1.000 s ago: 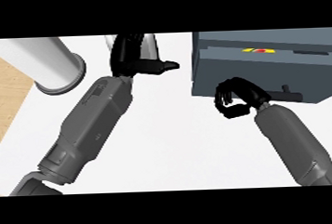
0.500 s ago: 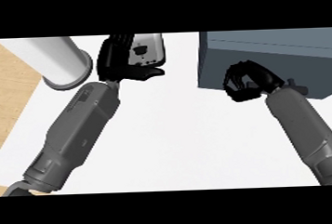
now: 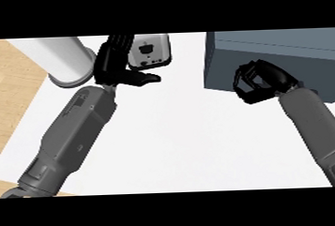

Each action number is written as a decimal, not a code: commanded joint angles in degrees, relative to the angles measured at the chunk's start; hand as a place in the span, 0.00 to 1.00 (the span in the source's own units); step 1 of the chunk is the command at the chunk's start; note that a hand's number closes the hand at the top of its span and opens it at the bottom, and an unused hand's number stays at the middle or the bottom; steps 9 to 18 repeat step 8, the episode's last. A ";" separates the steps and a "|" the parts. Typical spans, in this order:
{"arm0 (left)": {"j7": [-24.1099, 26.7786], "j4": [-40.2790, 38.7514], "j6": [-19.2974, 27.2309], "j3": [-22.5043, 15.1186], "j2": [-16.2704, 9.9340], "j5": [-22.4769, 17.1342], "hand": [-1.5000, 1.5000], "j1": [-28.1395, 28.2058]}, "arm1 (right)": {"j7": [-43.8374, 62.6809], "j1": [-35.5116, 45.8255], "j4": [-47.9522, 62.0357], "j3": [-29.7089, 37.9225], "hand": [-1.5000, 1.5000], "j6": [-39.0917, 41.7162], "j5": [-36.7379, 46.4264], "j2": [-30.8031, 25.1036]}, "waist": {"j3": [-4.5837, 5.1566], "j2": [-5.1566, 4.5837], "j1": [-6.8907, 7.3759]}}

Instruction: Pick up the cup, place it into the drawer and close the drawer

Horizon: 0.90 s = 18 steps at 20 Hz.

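The dark grey drawer unit (image 3: 279,52) fills the upper right of the head view, and its front looks flush, with no opening showing. No cup is in sight. My right hand (image 3: 260,81) has its fingers curled and rests against the drawer's front face, with nothing held in it. My left hand (image 3: 116,65) stands at the upper middle with fingers straight and pointing away and the thumb sticking out to the right. It holds nothing.
A white cylinder (image 3: 64,60) stands at the upper left, where the white counter (image 3: 192,142) meets a wooden surface (image 3: 14,97). A small white appliance with dark marks (image 3: 150,50) sits just to the right of my left hand's fingers.
A second ago the drawer stood open with a red and yellow thing inside. My right hand has since moved forward against its front, and the opening no longer shows. The left hand moved left.
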State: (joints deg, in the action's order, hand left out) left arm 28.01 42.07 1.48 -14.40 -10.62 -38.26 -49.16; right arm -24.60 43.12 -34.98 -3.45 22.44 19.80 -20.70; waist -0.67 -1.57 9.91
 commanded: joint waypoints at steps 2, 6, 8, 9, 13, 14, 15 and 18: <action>-0.34 0.68 -1.25 0.02 -0.43 -0.46 0.00 1.27 | 4.80 9.90 2.02 6.09 1.00 -5.55 -0.74 -6.81 | 0.50 -1.27 2.43; -0.53 1.51 -2.24 0.10 -0.65 -0.83 0.00 1.49 | 5.33 8.90 0.56 5.81 1.00 -4.21 -1.13 -7.20 | 0.50 -1.33 2.82; 0.03 1.74 -2.58 -0.16 -1.10 -0.41 0.00 2.02 | 5.61 8.13 0.14 6.17 1.00 -3.59 -1.82 -7.34 | 0.48 -1.55 3.15; 0.03 1.74 -2.58 -0.16 -1.10 -0.41 0.00 2.02 | 5.61 8.13 0.14 6.17 1.00 -3.59 -1.82 -7.34 | 0.48 -1.55 3.15; 0.03 1.74 -2.58 -0.16 -1.10 -0.41 0.00 2.02 | 5.61 8.13 0.14 6.17 1.00 -3.59 -1.82 -7.34 | 0.48 -1.55 3.15; 0.03 1.74 -2.58 -0.16 -1.10 -0.41 0.00 2.02 | 5.61 8.13 0.14 6.17 1.00 -3.59 -1.82 -7.34 | 0.48 -1.55 3.15; 0.03 1.74 -2.58 -0.16 -1.10 -0.41 0.00 2.02 | 5.61 8.13 0.14 6.17 1.00 -3.59 -1.82 -7.34 | 0.48 -1.55 3.15; 0.03 1.74 -2.58 -0.16 -1.10 -0.41 0.00 2.02 | 5.61 8.13 0.14 6.17 1.00 -3.59 -1.82 -7.34 | 0.48 -1.55 3.15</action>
